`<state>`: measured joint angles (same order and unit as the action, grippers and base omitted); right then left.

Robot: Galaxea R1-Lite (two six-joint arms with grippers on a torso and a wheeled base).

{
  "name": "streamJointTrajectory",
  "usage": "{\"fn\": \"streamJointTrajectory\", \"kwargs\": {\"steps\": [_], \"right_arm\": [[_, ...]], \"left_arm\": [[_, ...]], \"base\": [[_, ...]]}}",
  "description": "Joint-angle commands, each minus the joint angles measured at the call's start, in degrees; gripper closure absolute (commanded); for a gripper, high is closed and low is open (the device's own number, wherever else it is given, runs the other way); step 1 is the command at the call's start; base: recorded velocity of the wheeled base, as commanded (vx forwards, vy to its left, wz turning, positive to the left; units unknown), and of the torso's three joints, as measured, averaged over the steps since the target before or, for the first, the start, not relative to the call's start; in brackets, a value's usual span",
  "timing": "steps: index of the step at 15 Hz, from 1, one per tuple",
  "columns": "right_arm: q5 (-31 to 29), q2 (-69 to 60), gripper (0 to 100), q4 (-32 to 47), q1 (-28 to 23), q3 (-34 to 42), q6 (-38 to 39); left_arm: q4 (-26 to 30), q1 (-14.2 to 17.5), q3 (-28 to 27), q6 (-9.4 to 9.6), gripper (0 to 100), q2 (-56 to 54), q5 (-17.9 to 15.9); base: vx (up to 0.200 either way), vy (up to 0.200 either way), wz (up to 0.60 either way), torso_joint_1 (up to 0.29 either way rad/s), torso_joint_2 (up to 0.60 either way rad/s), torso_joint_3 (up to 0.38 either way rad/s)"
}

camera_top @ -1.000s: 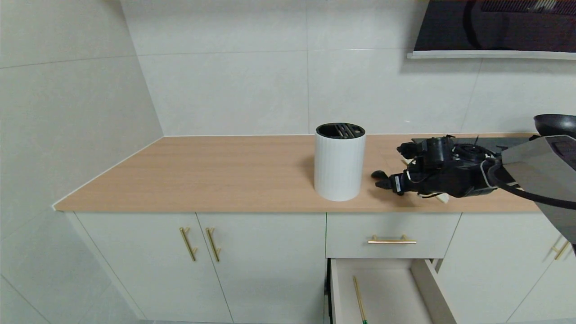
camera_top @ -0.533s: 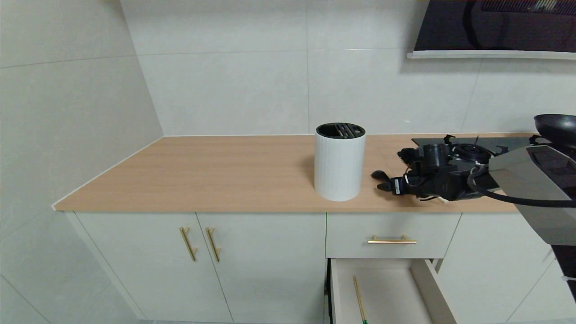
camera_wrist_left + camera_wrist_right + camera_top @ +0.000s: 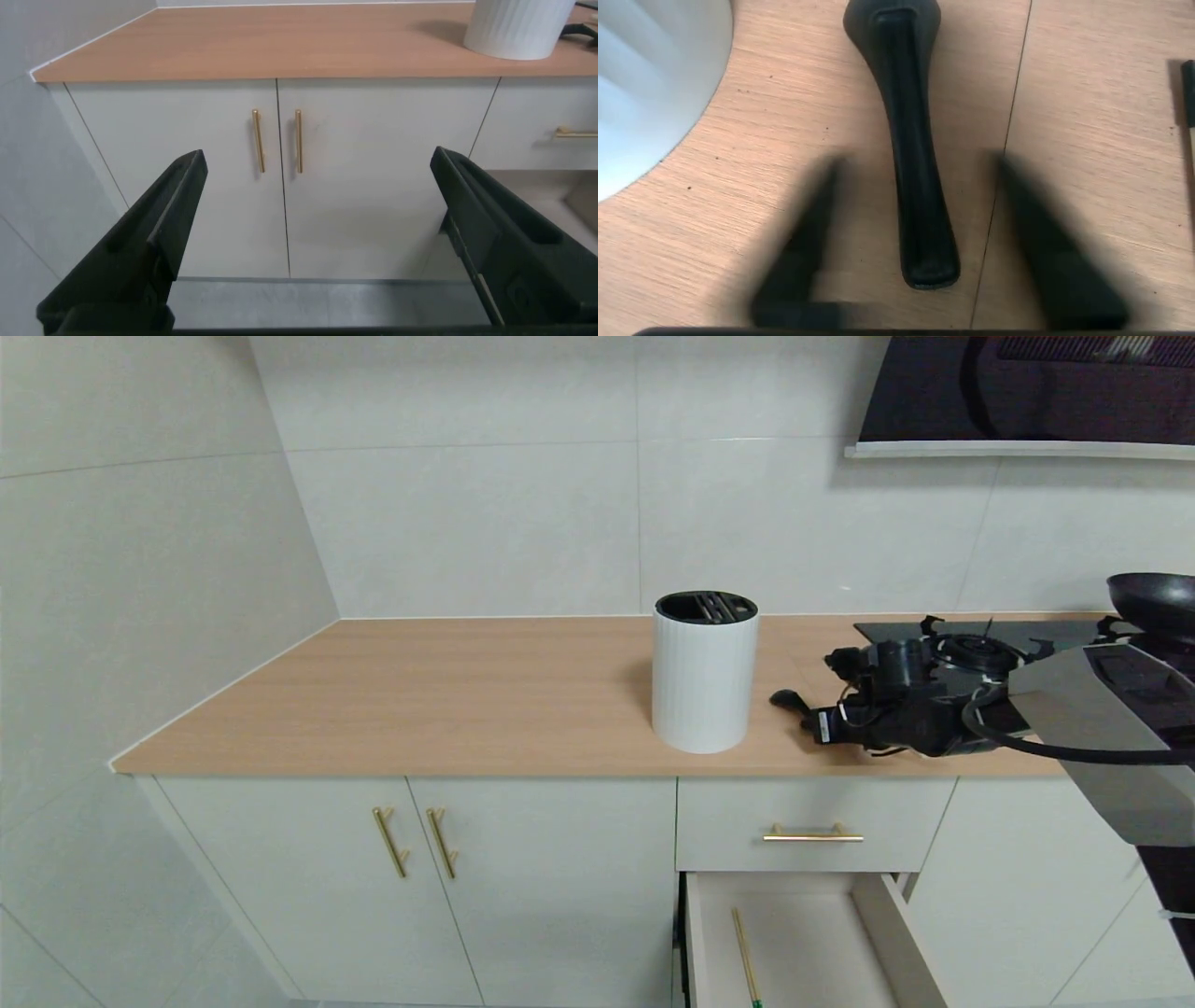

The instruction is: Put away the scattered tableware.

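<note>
A black utensil handle (image 3: 910,140) lies flat on the wooden counter (image 3: 467,691), just right of the white ribbed holder (image 3: 704,672) with a black slotted top. My right gripper (image 3: 920,252) is low over the counter and closing, one finger (image 3: 799,252) on each side of the handle's end. In the head view the handle's rounded tip (image 3: 782,696) pokes out ahead of the right gripper (image 3: 810,714). Chopsticks (image 3: 745,957) lie in the open lower drawer (image 3: 878,933). My left gripper (image 3: 318,252) hangs open before the cabinet doors, above counter height, holding nothing.
A gas stove (image 3: 971,649) with a dark pan (image 3: 1153,597) sits at the counter's right end, close behind the right arm. A shut drawer with a gold handle (image 3: 812,835) is above the open one. The counter left of the holder is bare wood.
My right arm has sunk lower onto the counter, bringing the gripper down around the black handle. The handle and the holder have stayed in place.
</note>
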<state>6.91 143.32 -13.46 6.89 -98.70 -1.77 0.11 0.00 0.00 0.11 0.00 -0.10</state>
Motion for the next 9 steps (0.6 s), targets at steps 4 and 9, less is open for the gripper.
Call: {"fn": "streamJointTrajectory", "kwargs": {"steps": [4,9], "right_arm": [[-0.67,0.46,100,0.27,0.14,0.08,-0.08],[-6.12,-2.7,100,4.05,2.08,1.14,2.91]], "left_arm": [[-0.02,0.0,0.0,0.07,0,0.0,0.01],[-0.02,0.0,0.0,-0.02,0,0.0,0.01]], "base": [[0.0,0.0,0.0,0.0,0.0,0.0],[0.0,0.0,0.0,0.0,0.0,0.0]]}}
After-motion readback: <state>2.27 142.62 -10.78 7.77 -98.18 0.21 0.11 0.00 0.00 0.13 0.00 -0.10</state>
